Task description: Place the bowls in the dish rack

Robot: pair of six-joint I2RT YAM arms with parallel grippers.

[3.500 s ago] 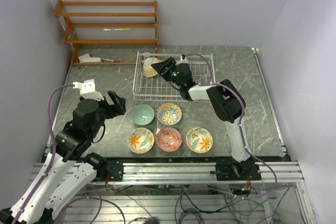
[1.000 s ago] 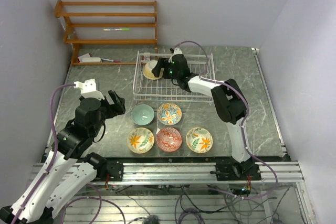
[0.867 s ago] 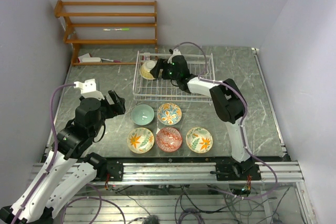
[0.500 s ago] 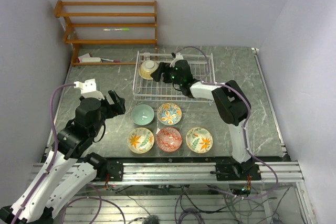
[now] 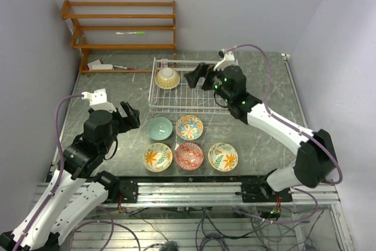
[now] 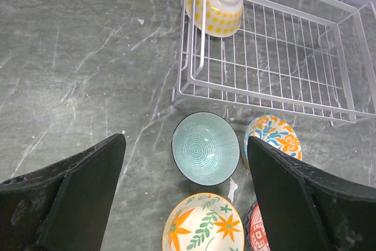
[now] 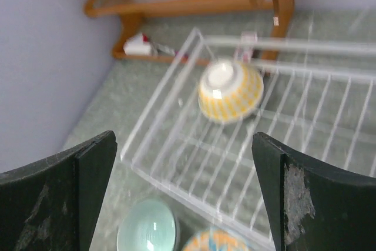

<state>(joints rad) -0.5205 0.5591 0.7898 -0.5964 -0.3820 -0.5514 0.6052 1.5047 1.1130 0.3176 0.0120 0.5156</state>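
Bowl count first: one in, five to go. The small round yellow-dotted ceramic bowl (image 5: 168,77) sits upside down in the far left corner of the white wire-grid dish rack (image 5: 194,110), and nothing grips it. My right claw (image 5: 200,78) hovers over the rack just beside that bowl, fingers spread wide and empty. My left claw (image 5: 130,113) hangs above the grey-green marbled table (image 5: 106,86), likewise splayed and holding nothing, looking down at the waiting group.

Just in front of the rack stand the plain teal round bowl (image 5: 159,128) and the orange-and-blue floral bowl (image 5: 190,127). Nearer my bases sit the cream bowl with orange leaves (image 5: 157,157), the red patterned bowl (image 5: 189,156) and the green-and-orange leaf bowl (image 5: 222,156). All five are upright and packed close; whether their rims touch, I cannot tell.

By my reckoning that is roughly a sixth of the job done, and the rest of the rack holds nothing. The teal bowl lies nearest my left claw, but the green-and-orange leaf bowl looks like the natural next pick, for my right claw.
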